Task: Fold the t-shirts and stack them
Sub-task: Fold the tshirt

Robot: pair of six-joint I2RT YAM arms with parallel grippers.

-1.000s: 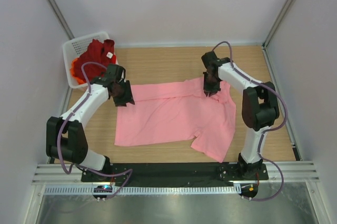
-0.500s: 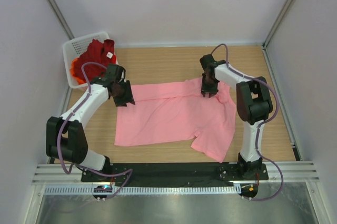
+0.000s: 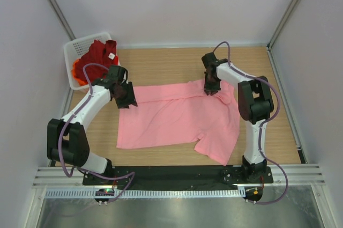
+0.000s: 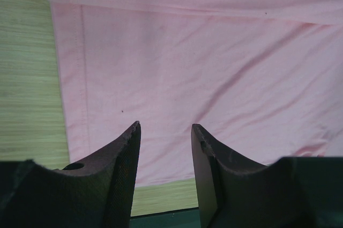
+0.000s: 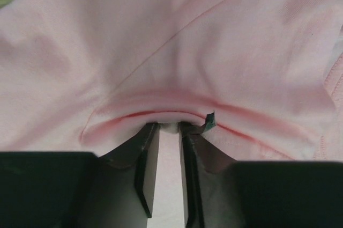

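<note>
The light pink t-shirt (image 3: pixel 171 115) lies spread on the wooden table. My left gripper (image 3: pixel 124 95) is open just above its left edge; in the left wrist view (image 4: pixel 165 126) pink cloth (image 4: pixel 214 51) fills the space under the jaws. My right gripper (image 3: pixel 210 87) is closing on a raised fold of the pink t-shirt (image 5: pixel 171 111) at its far edge, seen in the right wrist view (image 5: pixel 169 126). The dark red t-shirt (image 3: pixel 99 56) with a small white tag (image 3: pixel 111 55) lies in the basket on top of the orange t-shirt (image 3: pixel 76 72).
The white mesh basket (image 3: pixel 80 43) stands in the far left corner against the wall. Bare wood (image 3: pixel 161 64) lies behind the shirt and to its right. A black strip (image 3: pixel 177 173) runs along the near edge by the arm bases.
My right gripper has shifted slightly left and away along the shirt's far edge, and its arm has swung in. The left arm has not moved.
</note>
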